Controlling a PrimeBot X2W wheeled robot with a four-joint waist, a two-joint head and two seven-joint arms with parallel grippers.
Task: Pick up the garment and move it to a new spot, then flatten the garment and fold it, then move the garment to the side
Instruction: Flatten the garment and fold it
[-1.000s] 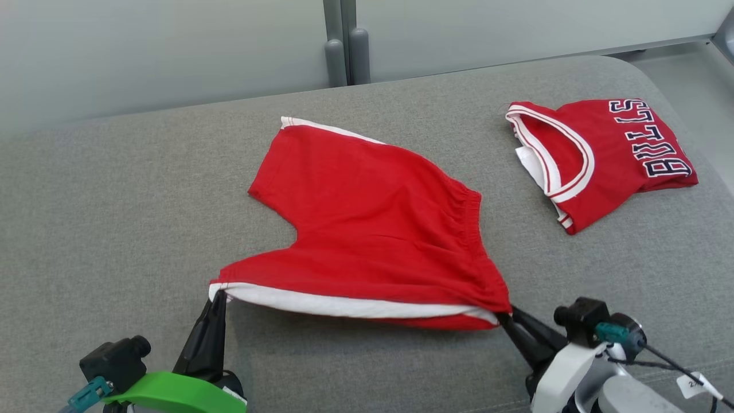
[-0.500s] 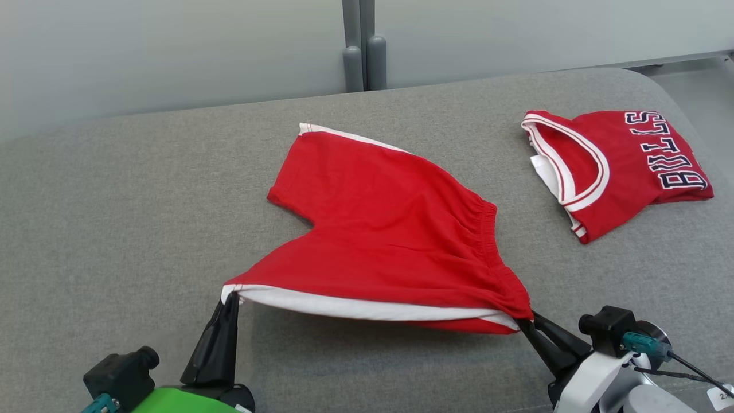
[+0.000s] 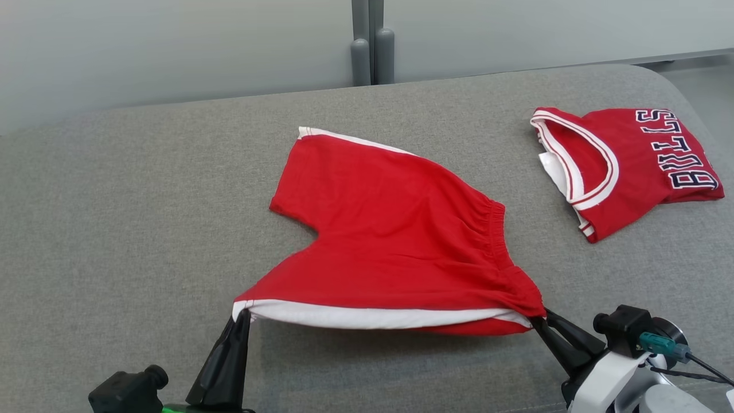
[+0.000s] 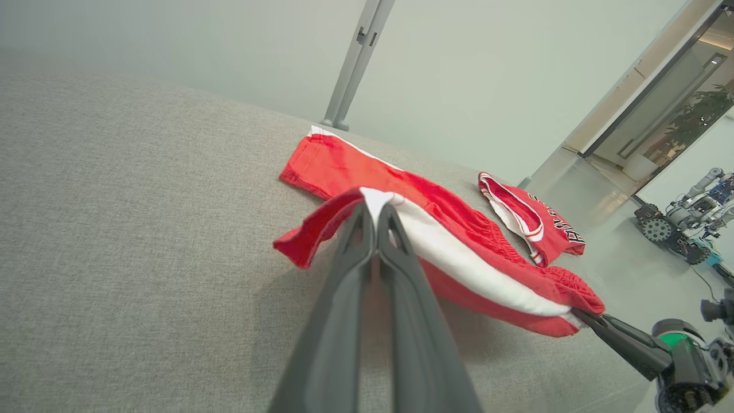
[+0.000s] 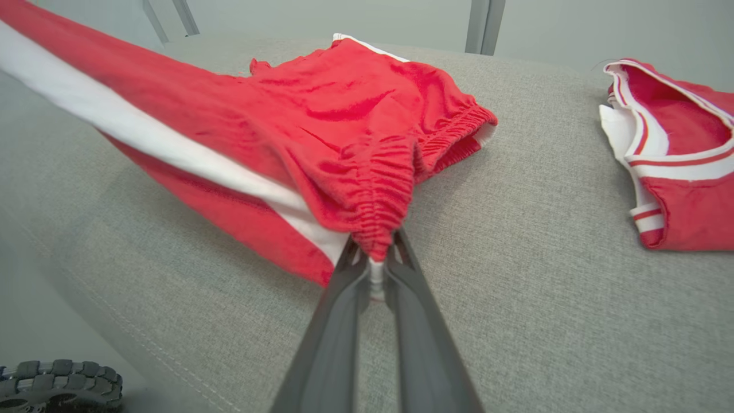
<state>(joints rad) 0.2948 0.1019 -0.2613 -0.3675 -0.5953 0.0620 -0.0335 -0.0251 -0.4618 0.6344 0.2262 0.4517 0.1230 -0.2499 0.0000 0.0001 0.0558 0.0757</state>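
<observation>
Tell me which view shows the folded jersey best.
The head view: the whole jersey lies there, lettering readable. The left wrist view shows the jersey small and far; the right wrist view catches its collar end, cropped.

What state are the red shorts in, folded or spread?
Spread, not folded: both legs of the red shorts are apart; the left pincer and right pincer hold the near edge lifted off the grey cushion.
</observation>
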